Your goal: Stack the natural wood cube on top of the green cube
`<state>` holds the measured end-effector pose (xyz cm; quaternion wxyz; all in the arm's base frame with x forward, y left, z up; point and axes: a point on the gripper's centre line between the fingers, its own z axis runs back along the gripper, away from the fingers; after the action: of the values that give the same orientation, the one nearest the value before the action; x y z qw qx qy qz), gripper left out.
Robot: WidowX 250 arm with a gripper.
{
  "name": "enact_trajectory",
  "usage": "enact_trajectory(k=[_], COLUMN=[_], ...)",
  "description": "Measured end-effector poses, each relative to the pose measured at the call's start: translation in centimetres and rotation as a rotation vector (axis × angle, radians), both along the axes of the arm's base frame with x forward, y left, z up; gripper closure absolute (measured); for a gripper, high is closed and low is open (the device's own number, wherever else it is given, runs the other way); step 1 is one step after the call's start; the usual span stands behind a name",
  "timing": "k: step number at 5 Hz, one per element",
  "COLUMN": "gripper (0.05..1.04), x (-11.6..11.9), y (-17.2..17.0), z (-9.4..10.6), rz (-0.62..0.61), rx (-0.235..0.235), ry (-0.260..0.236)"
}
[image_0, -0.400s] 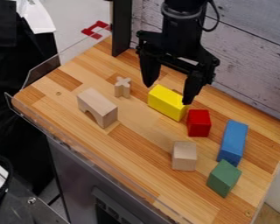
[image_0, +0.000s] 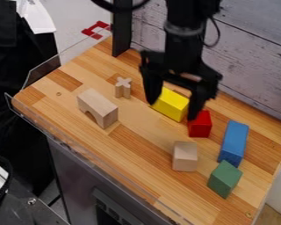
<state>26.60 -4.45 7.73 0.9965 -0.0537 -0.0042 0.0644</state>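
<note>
- The gripper point(image_0: 173, 110) hangs around the yellow block point(image_0: 172, 104), near the middle of the frame, with its fingers point(image_0: 196, 103) set wide. I can't tell if either one touches it.
- The right-hand fingertip overlaps the top of the red block point(image_0: 199, 126) in my view; lowering there could press on it or shove it sideways.
- I can't judge tip height over the surface point(image_0: 140, 147), so going too low could jam them into the wood.
- The yellow block looks skewed to the fingers; closing off-centre might twist it into the red one.
</note>
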Motion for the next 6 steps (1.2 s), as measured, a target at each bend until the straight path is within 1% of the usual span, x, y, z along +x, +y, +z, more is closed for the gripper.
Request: enact_trajectory(k=[1,2,3,4,5,6], gripper=[0.085,0.085,0.085,0.085,0.085,0.085], x=[-0.2,-0.4,-0.3,-0.4,-0.8,-0.8], y=[-0.4,-0.9,-1.6,-2.5,-3.4,-3.5], z=[-0.7,-1.6,-2.4,-2.5,-2.6,-3.1], rz=[0.109,0.176,0.204,0.192,0.148,0.143], rx=[-0.005,0.008,0.016,0.006,0.021,0.026], ry=[0.001,0.033,0.045,0.043,0.048,0.061])
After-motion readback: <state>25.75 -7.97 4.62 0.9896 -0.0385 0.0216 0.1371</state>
